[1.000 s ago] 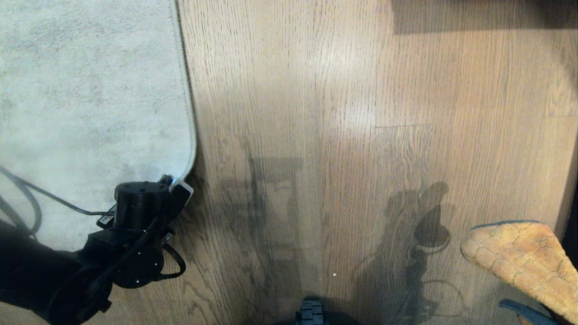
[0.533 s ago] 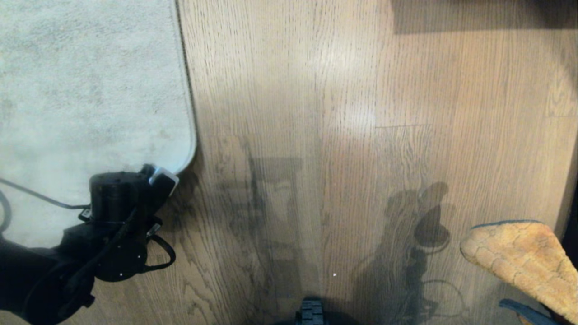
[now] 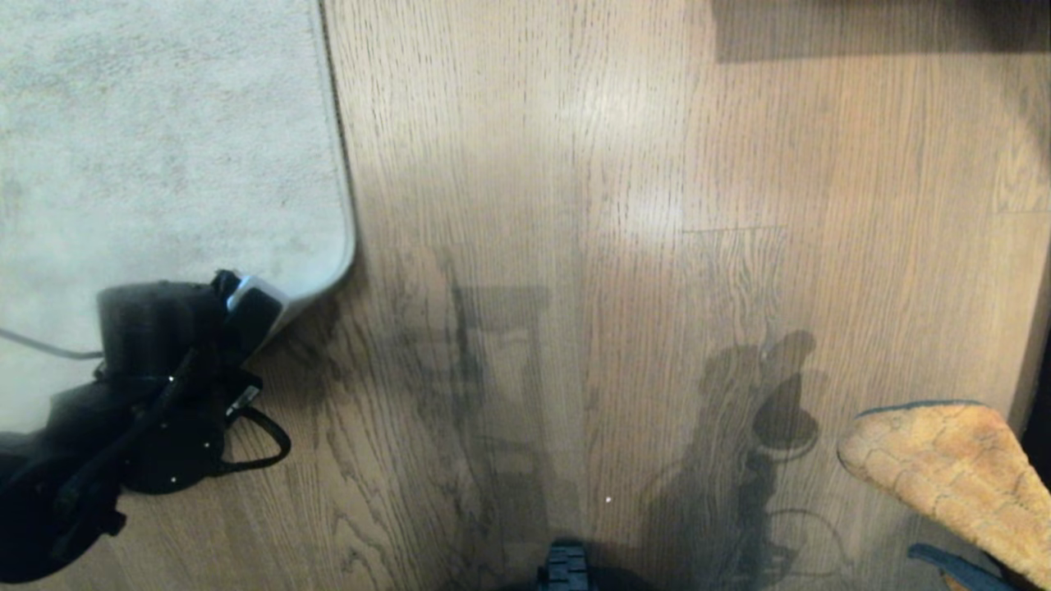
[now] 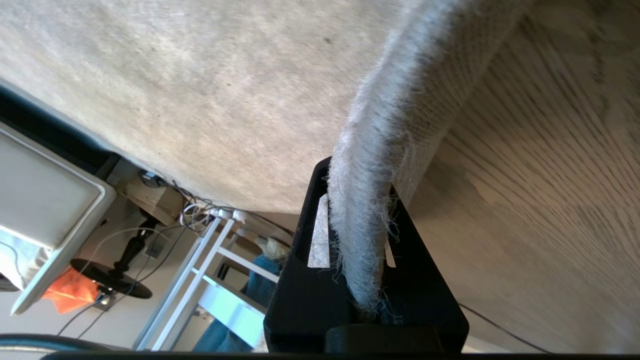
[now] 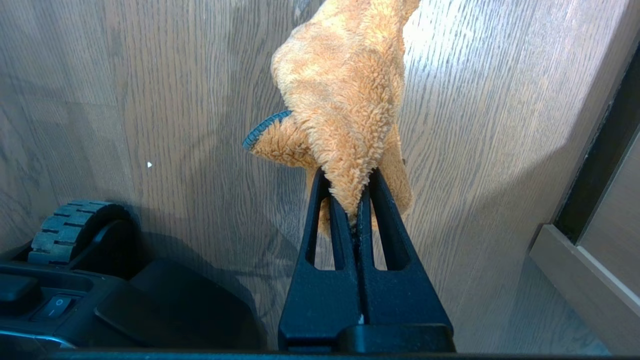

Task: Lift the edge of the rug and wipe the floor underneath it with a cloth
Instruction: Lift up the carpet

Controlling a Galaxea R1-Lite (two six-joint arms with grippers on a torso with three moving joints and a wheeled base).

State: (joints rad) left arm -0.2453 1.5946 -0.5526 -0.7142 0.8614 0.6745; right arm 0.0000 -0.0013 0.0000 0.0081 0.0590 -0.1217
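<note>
The left tool [image 4: 357, 240] is clamped on the soft, floppy rug edge [image 4: 370, 165], best pinched at its corner, while the right tool [image 5: 356, 200] grips the light cloth [image 5: 345, 90].

Floor [image 3: 624, 205]: brown wood planks, dark grain, slight sheen, shadows across the near part. Lying on it: pale grey short-pile rug [image 3: 164, 148] at far left, rounded corner, its near edge [image 4: 365, 210] raised off the planks, showing woven backing.

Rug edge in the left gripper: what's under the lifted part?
Under the rug edge, clamped in the left gripper, the tan woven backing shows above bare wood floor. Floor further under the flat rug is covered.
</note>
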